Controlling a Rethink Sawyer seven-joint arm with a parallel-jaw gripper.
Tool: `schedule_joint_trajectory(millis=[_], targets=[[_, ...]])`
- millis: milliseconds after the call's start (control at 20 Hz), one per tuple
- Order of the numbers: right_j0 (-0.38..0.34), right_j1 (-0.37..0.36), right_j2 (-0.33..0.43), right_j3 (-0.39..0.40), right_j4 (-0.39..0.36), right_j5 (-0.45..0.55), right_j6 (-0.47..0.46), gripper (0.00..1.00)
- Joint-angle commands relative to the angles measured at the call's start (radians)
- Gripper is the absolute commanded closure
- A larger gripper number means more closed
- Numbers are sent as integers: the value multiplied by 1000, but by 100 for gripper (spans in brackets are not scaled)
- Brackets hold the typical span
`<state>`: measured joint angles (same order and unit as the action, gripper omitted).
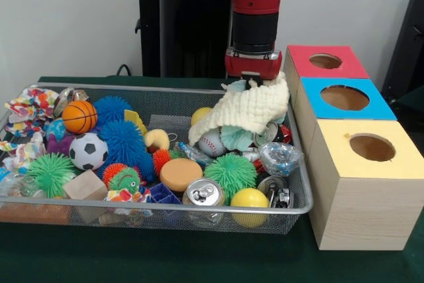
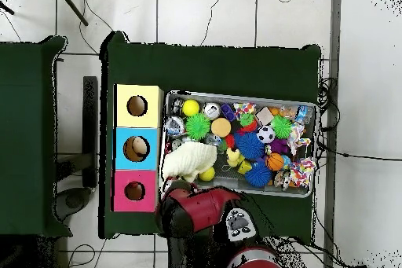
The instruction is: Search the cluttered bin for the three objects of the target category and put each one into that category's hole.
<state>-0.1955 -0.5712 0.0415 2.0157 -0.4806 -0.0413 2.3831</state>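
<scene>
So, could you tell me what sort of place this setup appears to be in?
Probably a robotics lab test station: a red robot arm over a green-covered table, a wire-mesh bin of toys and cans, wooden sorting boxes, and loose cables on a tiled floor.

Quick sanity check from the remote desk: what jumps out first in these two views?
The red arm's gripper hangs over the wire bin, a pale yellow cloth draped under it and hiding its fingers. The bin is heaped with bright balls, spiky toys and cans. Beside it stand three boxes with holes: red, blue and yellow.
</scene>
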Motion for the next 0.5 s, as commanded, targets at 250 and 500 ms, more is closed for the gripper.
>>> schedule_joint_trajectory(millis=[250,500], targets=[[-61,2,105,-46,19,155,-7,0],[-66,-4,109,-42,11,162,-9,0]])
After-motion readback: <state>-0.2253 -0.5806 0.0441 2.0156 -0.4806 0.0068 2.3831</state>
